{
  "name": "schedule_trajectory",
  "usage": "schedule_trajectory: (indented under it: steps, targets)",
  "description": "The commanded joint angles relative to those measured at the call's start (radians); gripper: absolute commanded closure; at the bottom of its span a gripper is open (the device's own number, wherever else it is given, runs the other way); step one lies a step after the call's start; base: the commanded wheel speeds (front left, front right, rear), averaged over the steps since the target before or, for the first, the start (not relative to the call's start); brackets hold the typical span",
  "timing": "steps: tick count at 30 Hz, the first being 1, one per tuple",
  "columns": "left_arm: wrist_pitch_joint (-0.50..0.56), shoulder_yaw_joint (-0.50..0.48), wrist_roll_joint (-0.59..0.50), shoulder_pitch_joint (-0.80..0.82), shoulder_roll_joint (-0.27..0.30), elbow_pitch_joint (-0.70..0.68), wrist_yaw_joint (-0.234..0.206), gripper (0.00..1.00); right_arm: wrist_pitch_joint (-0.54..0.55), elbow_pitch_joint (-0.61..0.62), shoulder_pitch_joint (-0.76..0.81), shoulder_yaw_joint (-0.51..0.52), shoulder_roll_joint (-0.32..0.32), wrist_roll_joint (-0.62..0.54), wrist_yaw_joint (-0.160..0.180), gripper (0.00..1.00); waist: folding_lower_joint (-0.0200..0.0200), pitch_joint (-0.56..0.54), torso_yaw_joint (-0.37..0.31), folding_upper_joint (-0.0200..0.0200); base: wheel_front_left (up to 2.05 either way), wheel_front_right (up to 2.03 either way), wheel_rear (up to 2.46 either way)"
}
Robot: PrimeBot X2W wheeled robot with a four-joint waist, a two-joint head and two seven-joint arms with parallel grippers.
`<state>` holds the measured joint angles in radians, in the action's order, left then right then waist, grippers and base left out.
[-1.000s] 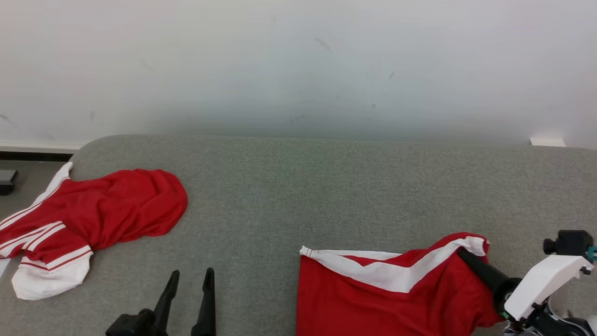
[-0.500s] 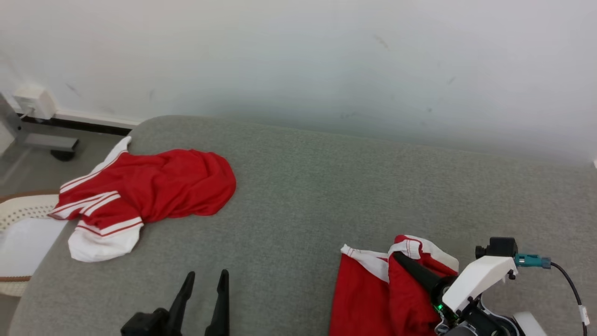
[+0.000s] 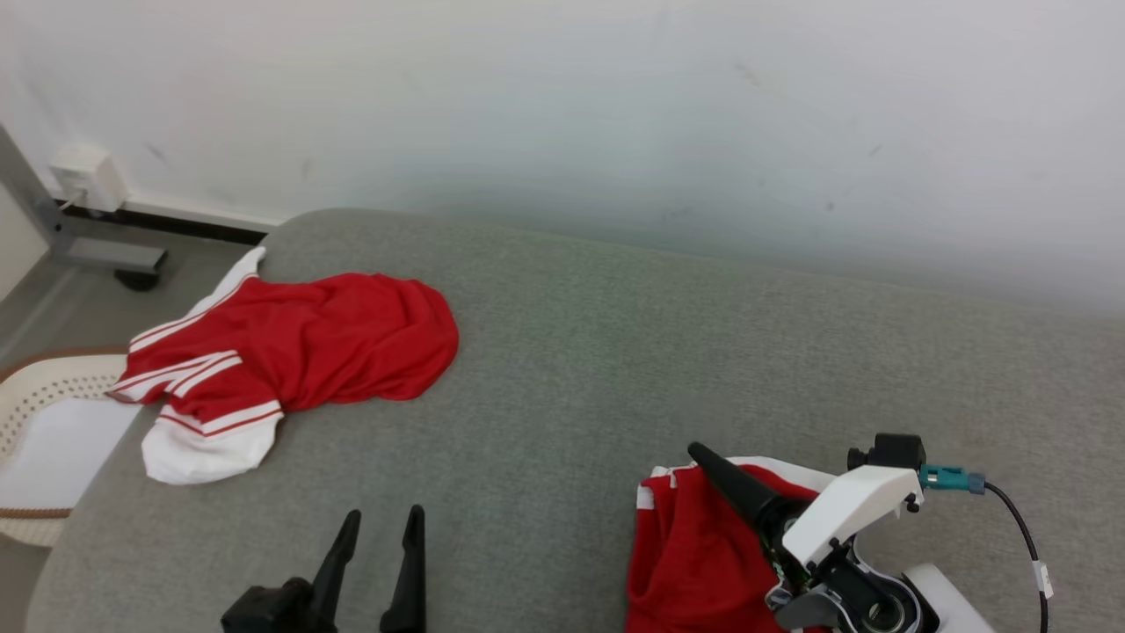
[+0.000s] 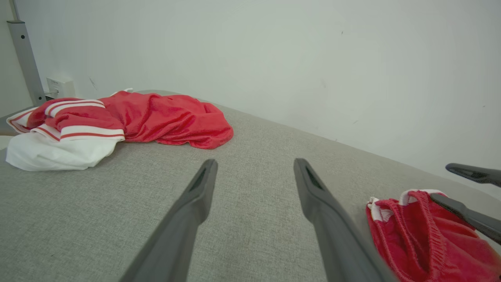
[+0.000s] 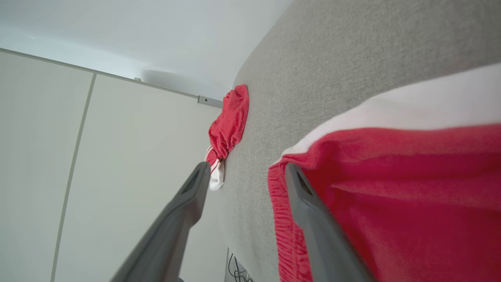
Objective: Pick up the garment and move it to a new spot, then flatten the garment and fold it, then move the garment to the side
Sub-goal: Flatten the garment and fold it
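Right now your right gripper (image 5: pixel 247 167) stands wide open. In its wrist view one finger lies against the red garment (image 3: pixel 694 545) and the other hangs free over the grey pad (image 3: pixel 571 352). A strip of hem shows in the gap, but nothing is pinched. The left wrist view confirms it: the two right fingers are well apart, the lower one resting on the cloth. Your left gripper (image 3: pixel 383 512) is also fully spread and holds nothing, hovering at 7 o'clock in the head view.

The garment sits at 5 o'clock in the head view, folded over into a narrow shape with its white band along the far side.

A second ago the right fingers were closed on that white-banded edge and the cloth was spread wider and flatter. They have since parted and the cloth's right side has been folded over to the left, making it narrower. The head has also turned, so the whole picture has shifted. A pale basket (image 3: pixel 35 387) and the floor now show at 9 o'clock. The left gripper is as open as before.

A second red garment (image 3: pixel 308 343) lies at 9 o'clock, its white cuff close to the pad's left edge. The rounded corner is just beyond it. The far edge runs along the wall (image 3: pixel 562 105) from 10 to 3 o'clock. You have a broad stretch of grey pad between the two garments.
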<state>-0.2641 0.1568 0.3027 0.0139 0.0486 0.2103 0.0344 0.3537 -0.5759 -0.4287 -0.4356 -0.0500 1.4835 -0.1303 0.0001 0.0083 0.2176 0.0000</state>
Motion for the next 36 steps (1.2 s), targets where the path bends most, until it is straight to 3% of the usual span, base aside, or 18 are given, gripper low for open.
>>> schedule_trajectory:
  steps: [1,5,13,18,24,31,36]
  targets:
    - [0.0,-0.005,-0.013,0.0,0.004,-0.003,0.001,0.0,-0.009,0.011,-0.01,-0.003,-0.002,0.01,-0.001,0.0,-0.0001,-0.007,-0.014,0.0,0.0,0.0,0.0]
    - [0.0,-0.018,-0.027,0.0,0.003,-0.014,0.006,0.0,-0.056,0.107,0.003,-0.004,-0.013,-0.015,-0.001,0.0,-0.0001,-0.019,-0.053,0.0,0.0,0.0,0.0]
    - [0.0,-0.05,-0.054,0.018,0.003,-0.048,0.013,0.0,-0.236,0.363,0.073,0.054,-0.138,-0.157,-0.001,0.0,-0.0001,-0.035,-0.136,0.0,0.0,0.0,0.0]
    - [0.0,-0.074,-0.076,0.034,0.004,-0.06,0.018,0.0,-0.376,0.45,0.114,0.08,-0.223,-0.315,-0.001,0.0,-0.0001,-0.043,-0.179,0.0,0.0,0.0,0.0]
    - [0.0,-0.095,-0.087,0.05,0.004,-0.051,0.025,0.0,-0.522,0.439,0.179,0.105,-0.287,-0.567,-0.001,0.0,-0.0001,-0.047,-0.217,0.0,0.0,0.0,0.0]
    - [0.0,-0.122,-0.093,0.032,0.003,-0.042,0.032,0.0,-0.604,0.393,0.278,0.182,-0.242,-0.792,-0.001,0.0,-0.0001,-0.057,-0.243,0.0,0.0,0.0,0.0]
    - [0.0,-0.131,-0.099,0.014,0.004,-0.032,0.033,0.0,-0.619,0.377,0.349,0.249,-0.173,-0.941,0.0,0.0,-0.0001,-0.064,-0.25,0.0,0.0,0.0,0.0]
